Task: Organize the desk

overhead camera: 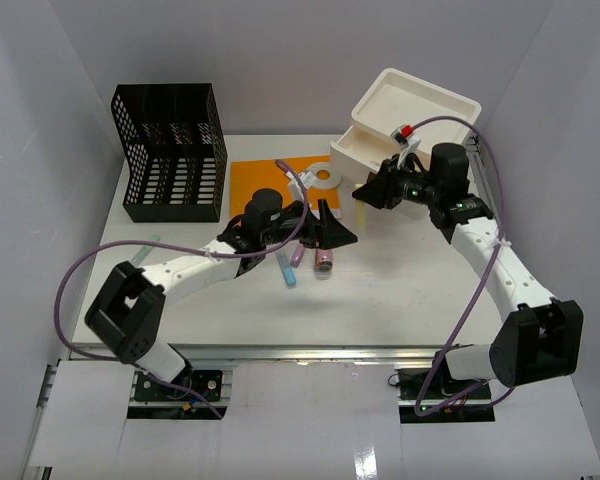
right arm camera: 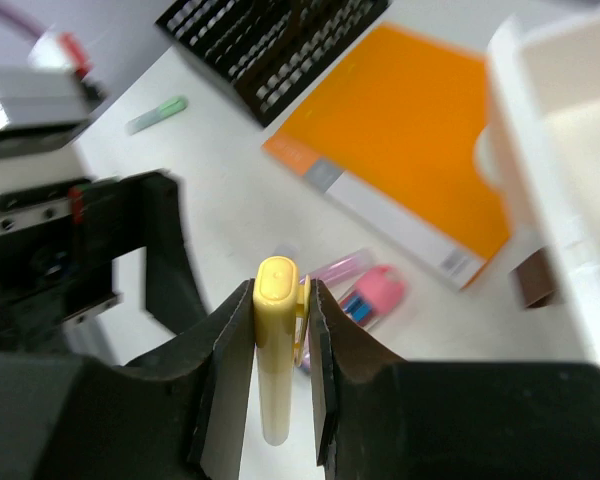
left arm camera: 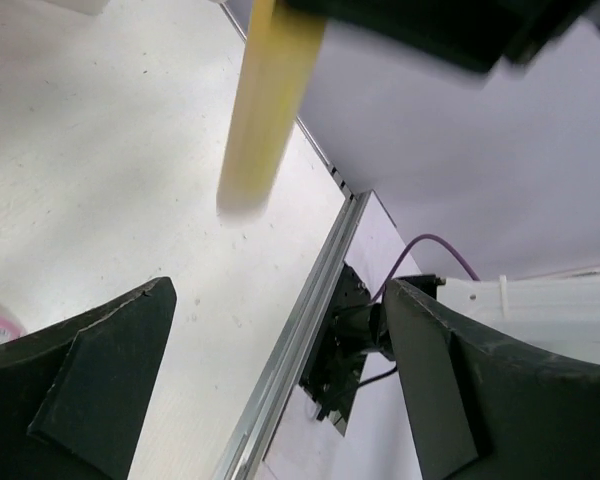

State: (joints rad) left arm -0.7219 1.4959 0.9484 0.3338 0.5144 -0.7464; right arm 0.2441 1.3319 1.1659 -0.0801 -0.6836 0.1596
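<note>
The white desk [overhead camera: 400, 300] carries scattered stationery. My right gripper [overhead camera: 365, 192] is shut on a yellow marker [overhead camera: 361, 213], which hangs downward above the desk in front of the white drawer box [overhead camera: 410, 120]. In the right wrist view the marker [right arm camera: 276, 350] sits cap-end up, pinched between both pads [right arm camera: 278, 290]. My left gripper [overhead camera: 342, 235] is just left of and below it, open. From the left wrist the marker's lower end [left arm camera: 268, 110] hangs ahead of the wide-apart, empty fingers [left arm camera: 280, 290].
A black mesh organizer [overhead camera: 175, 150] stands at the back left beside an orange notebook [overhead camera: 270, 180] and a tape roll [overhead camera: 325, 180]. Blue [overhead camera: 287, 270] and purple [overhead camera: 298, 255] markers and a pink item [overhead camera: 324, 260] lie mid-desk. A green marker [overhead camera: 150, 242] lies left.
</note>
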